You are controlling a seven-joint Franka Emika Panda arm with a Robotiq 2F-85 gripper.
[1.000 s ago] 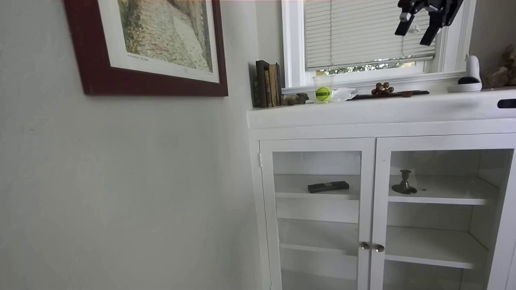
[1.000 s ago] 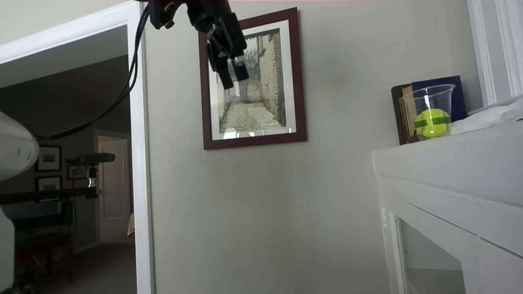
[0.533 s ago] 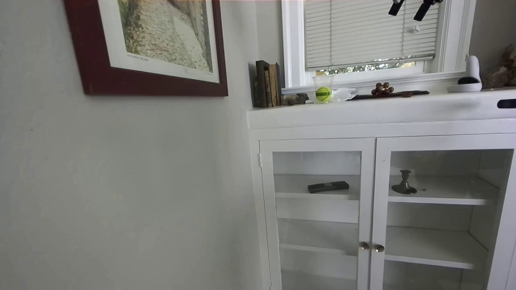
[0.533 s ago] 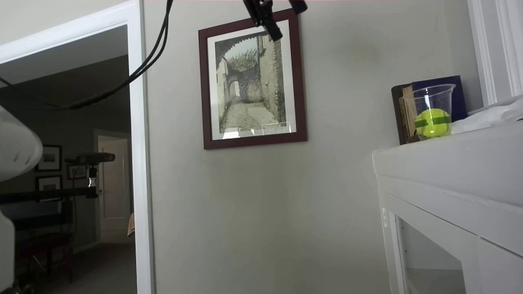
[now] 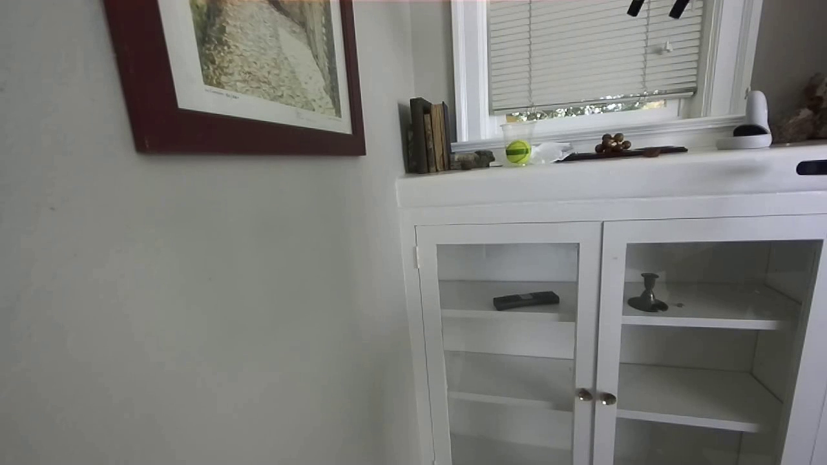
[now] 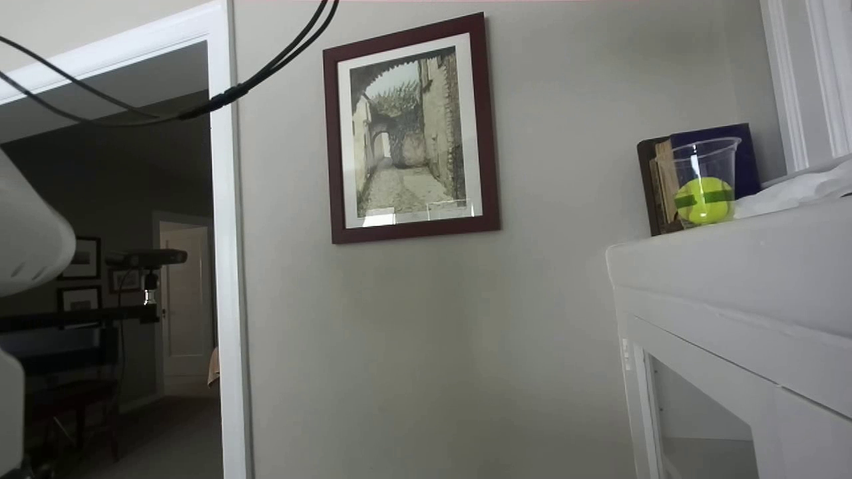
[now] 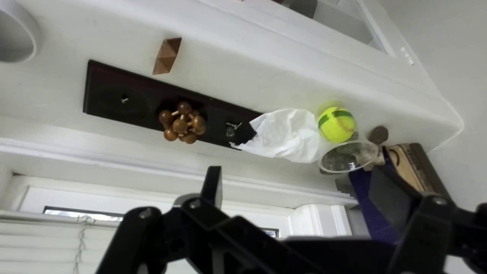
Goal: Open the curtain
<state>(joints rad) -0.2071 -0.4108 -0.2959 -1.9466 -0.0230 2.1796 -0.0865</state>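
Note:
The curtain (image 5: 581, 58), a white slatted blind, hangs over most of the window in an exterior view, with a strip of glass uncovered beneath its bottom edge. A small white tassel (image 5: 667, 47) shows in front of its right part. My gripper (image 5: 656, 11) is at the top edge of that view, only its two fingertips visible, in front of the blind's upper right. In the wrist view the gripper (image 7: 298, 179) stands wide open with nothing between its fingers; the curtain's lower slats (image 7: 42, 247) show at bottom left. The curtain's top is out of view.
Below the window, the white ledge (image 5: 711, 169) carries books (image 5: 429, 135), a tennis ball (image 7: 336, 123) with a clear cup (image 7: 348, 156), crumpled white paper (image 7: 289, 135), a wooden ball puzzle (image 7: 182, 123) on a dark board and a white device (image 5: 756, 119). Robot cables (image 6: 226, 96) hang by the doorway.
My gripper has risen, leaving only its fingertips at the top of an exterior view. Elsewhere the gripper has moved up and right out of the picture, cables trailing. The curtain looks unchanged.

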